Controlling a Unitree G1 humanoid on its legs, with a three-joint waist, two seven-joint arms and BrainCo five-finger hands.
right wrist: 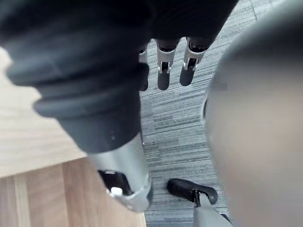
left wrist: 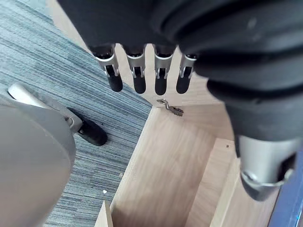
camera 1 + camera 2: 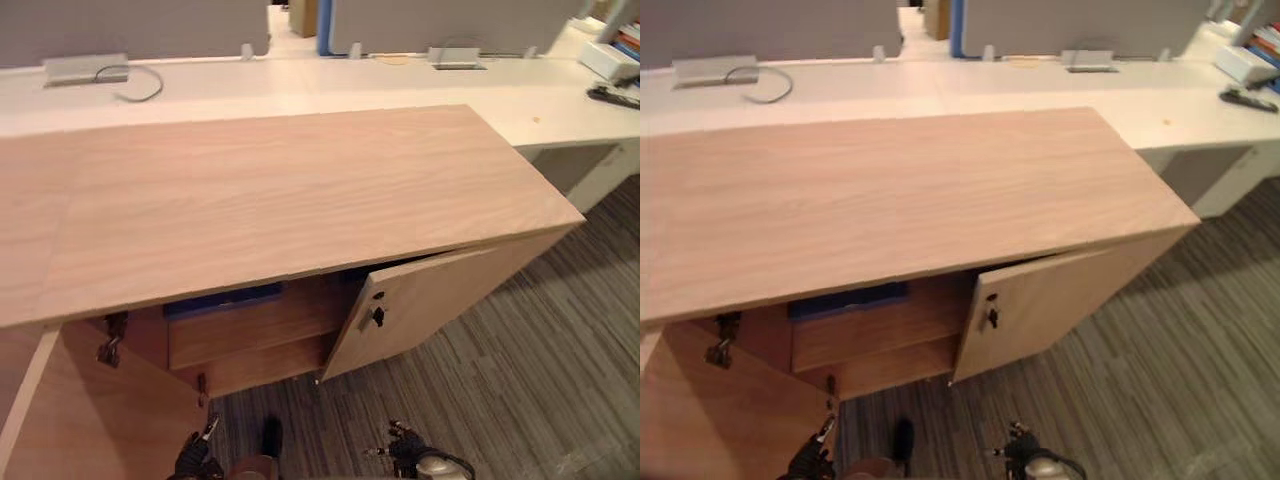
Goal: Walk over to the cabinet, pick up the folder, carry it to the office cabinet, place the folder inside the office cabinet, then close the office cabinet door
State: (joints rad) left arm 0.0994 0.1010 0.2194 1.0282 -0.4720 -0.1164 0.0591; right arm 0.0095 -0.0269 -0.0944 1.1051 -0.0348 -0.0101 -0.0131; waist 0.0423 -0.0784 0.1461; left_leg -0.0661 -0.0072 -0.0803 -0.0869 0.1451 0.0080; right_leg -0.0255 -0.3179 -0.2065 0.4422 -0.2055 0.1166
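Lying inside office cabinet (image 3: 250, 200): blue folder (image 3: 225, 298); left door (image 3: 90, 420), right door (image 3: 430, 295) standing open; white desk (image 3: 300, 85) directly behind; left hand (image 2: 138, 75), right hand (image 1: 163, 71) hanging relaxed, empty.

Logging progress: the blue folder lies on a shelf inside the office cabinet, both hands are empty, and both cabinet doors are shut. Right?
Wrong on the doors: the left eye view shows the right door ajar and the left door swung wide open. The rest holds.
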